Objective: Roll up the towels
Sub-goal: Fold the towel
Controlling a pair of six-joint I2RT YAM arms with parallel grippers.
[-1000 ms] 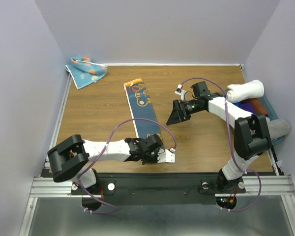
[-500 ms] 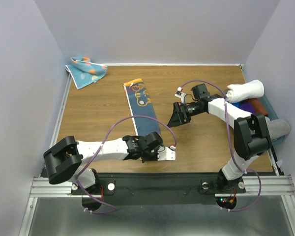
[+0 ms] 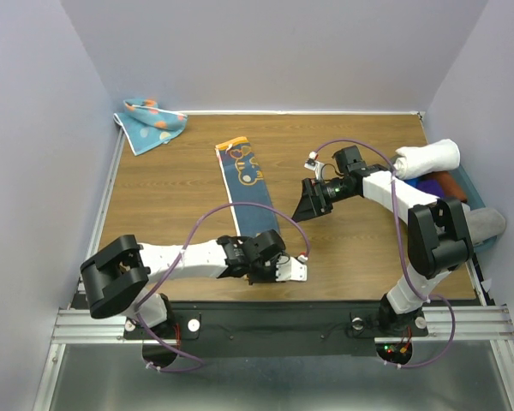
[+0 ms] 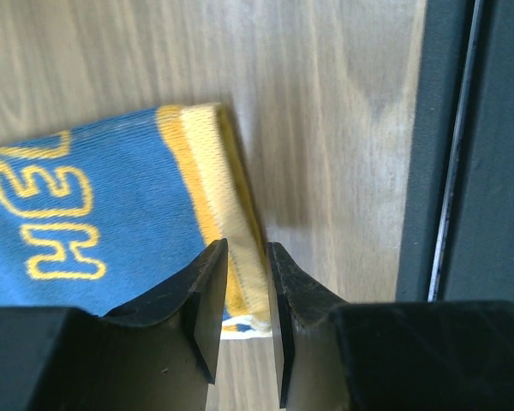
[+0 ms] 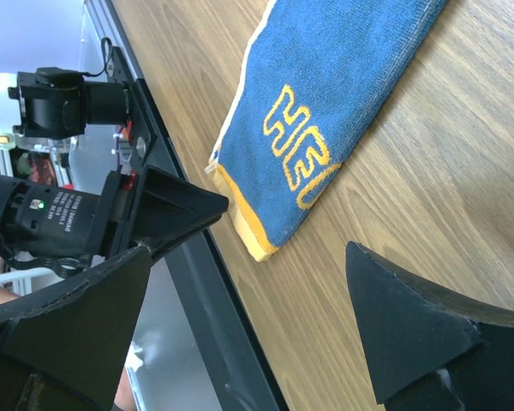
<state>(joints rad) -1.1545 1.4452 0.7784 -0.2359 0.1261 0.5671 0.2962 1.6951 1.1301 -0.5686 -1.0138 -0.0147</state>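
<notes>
Left jaws now ajar, "HE"-lettered towel [image 4: 86, 214]

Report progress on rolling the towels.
Done: the navy-and-yellow towel lies folded into a long strip. In hand: the left gripper straddles its near yellow hem, jaws slightly apart; no roll started. The right gripper hovers open beside it. Left: roll it, then the dotted blue towel, crumpled in the far-left corner.

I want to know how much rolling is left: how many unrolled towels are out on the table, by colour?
navy and yellow towel, laid flat: 1
light blue dotted towel, crumpled in the far left corner: 1
Total: 2
</notes>
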